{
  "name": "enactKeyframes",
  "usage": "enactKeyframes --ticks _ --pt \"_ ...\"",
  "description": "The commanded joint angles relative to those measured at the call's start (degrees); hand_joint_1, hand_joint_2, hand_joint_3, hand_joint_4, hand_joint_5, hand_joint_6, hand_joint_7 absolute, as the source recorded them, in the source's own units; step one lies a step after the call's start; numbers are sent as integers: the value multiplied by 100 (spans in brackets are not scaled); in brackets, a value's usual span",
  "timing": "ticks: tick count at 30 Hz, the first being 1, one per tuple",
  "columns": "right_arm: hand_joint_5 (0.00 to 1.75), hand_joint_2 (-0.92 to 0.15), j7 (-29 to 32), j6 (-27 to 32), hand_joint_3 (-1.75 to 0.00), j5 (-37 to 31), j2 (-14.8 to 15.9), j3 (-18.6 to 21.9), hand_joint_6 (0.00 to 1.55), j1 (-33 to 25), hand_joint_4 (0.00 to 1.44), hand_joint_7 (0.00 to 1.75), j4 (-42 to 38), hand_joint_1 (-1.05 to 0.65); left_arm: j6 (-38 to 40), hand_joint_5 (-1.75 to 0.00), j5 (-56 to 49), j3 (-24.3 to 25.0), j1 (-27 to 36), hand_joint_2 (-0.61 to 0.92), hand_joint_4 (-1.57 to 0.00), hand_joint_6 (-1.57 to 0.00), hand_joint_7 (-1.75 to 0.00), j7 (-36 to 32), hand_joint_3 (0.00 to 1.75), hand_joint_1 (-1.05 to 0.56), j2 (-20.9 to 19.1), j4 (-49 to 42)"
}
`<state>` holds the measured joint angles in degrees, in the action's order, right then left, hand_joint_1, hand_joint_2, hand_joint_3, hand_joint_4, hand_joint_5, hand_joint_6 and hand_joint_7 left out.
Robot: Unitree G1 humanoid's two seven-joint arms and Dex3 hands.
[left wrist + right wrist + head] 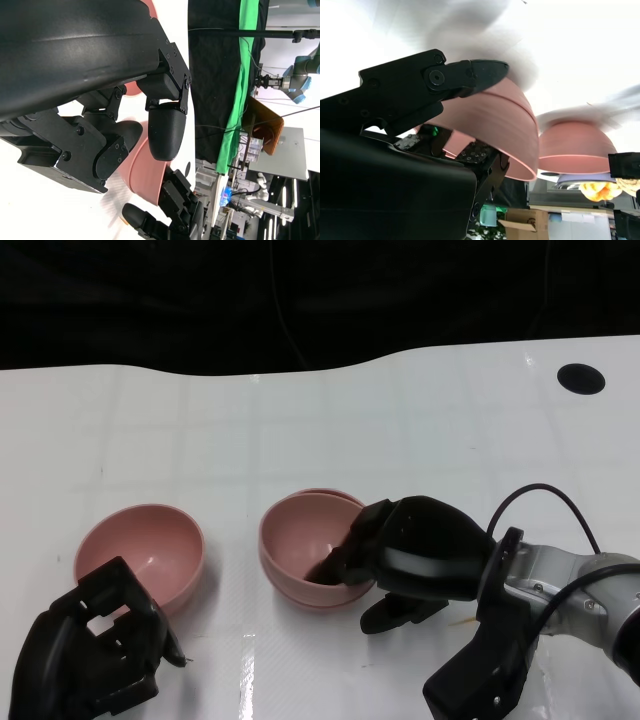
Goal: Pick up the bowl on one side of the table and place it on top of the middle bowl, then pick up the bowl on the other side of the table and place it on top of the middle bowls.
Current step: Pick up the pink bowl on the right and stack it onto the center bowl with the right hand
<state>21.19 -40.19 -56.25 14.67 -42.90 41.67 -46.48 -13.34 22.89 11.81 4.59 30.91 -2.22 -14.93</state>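
Two pink bowls sit nested at the table's middle: the upper bowl (300, 537) (495, 127) lies slightly tilted in the lower bowl (305, 597). My right hand (410, 552) is letting go of the upper bowl's right rim, with fingers inside and the thumb outside. In the right wrist view a finger (470, 70) lies along that bowl's outer wall. Another pink bowl (140, 548) (570, 145) stands upright to the left. My left hand (95, 652) hovers just in front of it, holding nothing, its fingers (165, 130) nearly closed. The left wrist view also shows the middle stack (142, 172).
The white table (300, 430) ends at a curved far edge against black. A round black hole (581, 378) sits at its far right. A black cable (540, 492) loops above my right forearm. Beyond the table are a green curtain (240, 100) and lab equipment.
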Motion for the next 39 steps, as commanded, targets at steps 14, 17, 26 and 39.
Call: enactKeyframes --ticks 14,17,26,39 --pt "1 -92 -83 289 -41 -61 186 -10 38 -218 29 1 326 -81 73 -175 60 33 -15 55 -77 -74 -156 -45 125 0 -64 -7" --pt "1 -92 -76 397 -42 -134 245 -9 38 -265 28 1 448 -82 -31 -175 -21 15 -13 57 -78 -74 -155 -55 123 0 -82 -22" --pt "0 -92 14 432 -50 38 421 228 28 -375 20 1 777 -87 -92 -175 56 69 -114 58 -79 -74 -155 76 125 2 -128 -225" --pt "2 -92 52 482 -44 147 814 835 30 -741 24 1 1945 -86 -113 -175 12 73 -102 59 -77 -73 -158 42 124 1 -110 -234"
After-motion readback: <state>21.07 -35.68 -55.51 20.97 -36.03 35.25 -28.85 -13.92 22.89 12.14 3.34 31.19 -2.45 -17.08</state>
